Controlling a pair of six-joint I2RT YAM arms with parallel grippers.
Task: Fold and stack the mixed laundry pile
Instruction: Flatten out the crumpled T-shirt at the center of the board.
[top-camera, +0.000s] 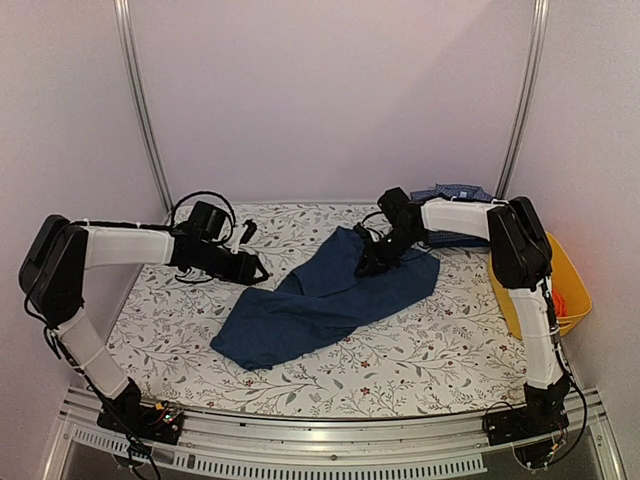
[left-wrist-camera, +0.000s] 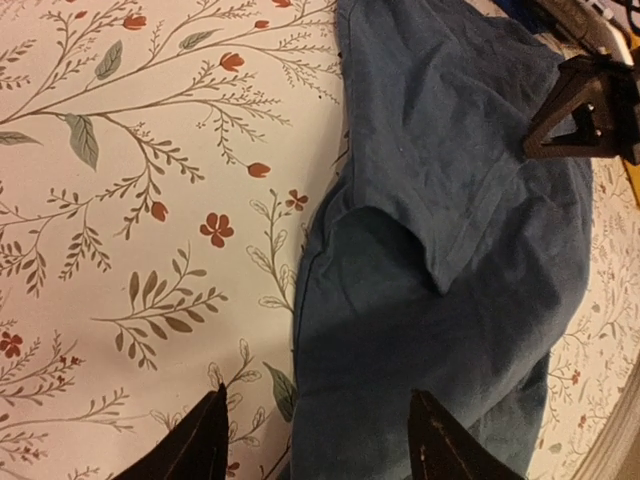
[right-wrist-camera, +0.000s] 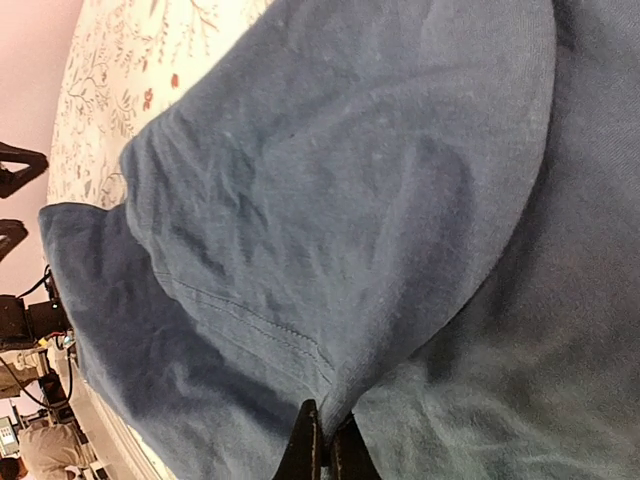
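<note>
The right hand (right-wrist-camera: 322, 445) is clamping the blue garment (top-camera: 310, 305); the left hand (left-wrist-camera: 318, 410) is hovering, spread apart, over its edge.

Soft, even overhead light; the pale lilac walls (top-camera: 330, 100) appear washed out. The crumpled dark blue fabric garment (top-camera: 320, 300) throws only a faint shadow on the floral-print tablecloth (top-camera: 400, 360). Wrist close-ups are slightly soft, with folds shaded darker.

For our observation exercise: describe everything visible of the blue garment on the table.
The blue garment is soft, matte cloth with a stitched hem, lying crumpled and partly folded on the floral table cover. The right end effector is shut on a fold; the left end effector is open at its edge.
</note>
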